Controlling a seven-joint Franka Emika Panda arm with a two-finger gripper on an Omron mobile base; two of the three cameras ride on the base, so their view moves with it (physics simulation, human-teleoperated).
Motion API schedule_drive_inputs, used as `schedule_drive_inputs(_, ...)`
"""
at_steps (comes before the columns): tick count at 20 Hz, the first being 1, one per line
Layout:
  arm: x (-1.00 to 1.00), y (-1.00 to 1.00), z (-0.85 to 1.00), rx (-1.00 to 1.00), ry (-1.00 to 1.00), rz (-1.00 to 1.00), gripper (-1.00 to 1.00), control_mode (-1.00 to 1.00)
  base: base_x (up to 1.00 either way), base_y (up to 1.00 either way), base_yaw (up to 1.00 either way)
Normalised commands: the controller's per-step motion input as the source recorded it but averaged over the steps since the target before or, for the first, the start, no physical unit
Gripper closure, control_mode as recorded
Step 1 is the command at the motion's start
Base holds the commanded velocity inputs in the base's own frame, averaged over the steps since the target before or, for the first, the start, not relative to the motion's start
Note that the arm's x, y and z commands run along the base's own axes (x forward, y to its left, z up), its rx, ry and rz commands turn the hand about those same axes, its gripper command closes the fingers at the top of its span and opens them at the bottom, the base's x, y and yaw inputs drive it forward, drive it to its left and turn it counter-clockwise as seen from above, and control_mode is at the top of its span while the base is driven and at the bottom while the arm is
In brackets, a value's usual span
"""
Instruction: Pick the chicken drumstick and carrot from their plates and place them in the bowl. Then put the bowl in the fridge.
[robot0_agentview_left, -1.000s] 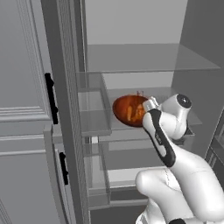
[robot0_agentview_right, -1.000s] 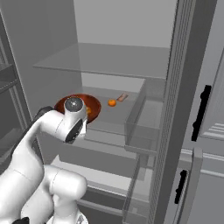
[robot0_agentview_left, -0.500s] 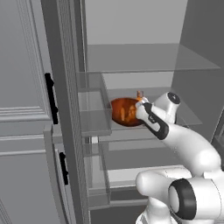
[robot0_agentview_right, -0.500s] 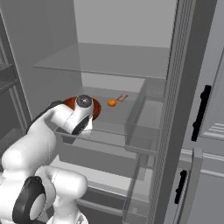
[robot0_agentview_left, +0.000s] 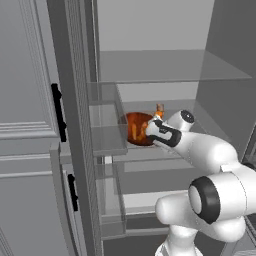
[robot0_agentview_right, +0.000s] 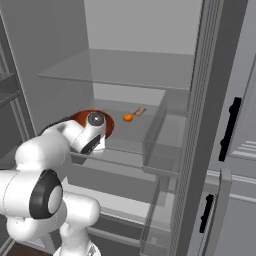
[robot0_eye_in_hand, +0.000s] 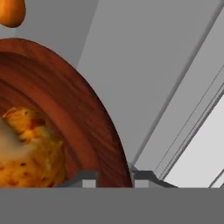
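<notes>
The glossy reddish-brown bowl (robot0_agentview_left: 135, 129) (robot0_agentview_right: 76, 116) is inside the open fridge (robot0_agentview_left: 170, 70) (robot0_agentview_right: 125, 67), at the middle glass shelf; whether it rests on the shelf I cannot tell. My gripper (robot0_agentview_left: 150, 131) (robot0_eye_in_hand: 114, 177) is shut on its near rim, which runs between the two fingertips in the hand view. The golden chicken drumstick (robot0_eye_in_hand: 30, 153) lies in the bowl (robot0_eye_in_hand: 78, 105). The carrot is hidden. The plates are out of view.
A small orange fruit (robot0_agentview_right: 128, 117) (robot0_eye_in_hand: 10, 11) and a pinkish bar (robot0_agentview_right: 140, 111) lie on the same shelf behind the bowl. The open door's clear bin (robot0_agentview_left: 107, 132) (robot0_agentview_right: 165, 140) juts out beside the shelf. Black handles (robot0_agentview_left: 57, 112) (robot0_agentview_right: 230, 130) are on the doors.
The arm has stretched further into the fridge, carrying the bowl a little deeper over the middle shelf. The grip on the rim is unchanged.
</notes>
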Motion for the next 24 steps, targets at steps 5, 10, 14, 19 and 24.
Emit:
schedule_drive_inputs(5, 0.39, 0.03, -0.18, 0.00, 0.00, 0.00, 1.00, -1.00, 0.00, 0.00, 0.00)
schedule_drive_inputs(10, 0.28, 0.30, 0.06, -0.01, -0.18, 0.00, -1.00, -1.00, 0.00, 0.00, 0.00)
schedule_drive_inputs(14, 0.02, 0.07, 0.10, 0.00, -0.34, 0.00, -1.00, -1.00, 0.00, 0.00, 0.00)
schedule_drive_inputs(19, -0.16, 0.01, 0.27, 0.00, -0.36, 0.00, -1.00, -1.00, 0.00, 0.00, 0.00)
schedule_drive_inputs(24, -0.57, -0.04, 0.42, 0.00, -0.02, 0.00, -1.00, -1.00, 0.00, 0.00, 0.00)
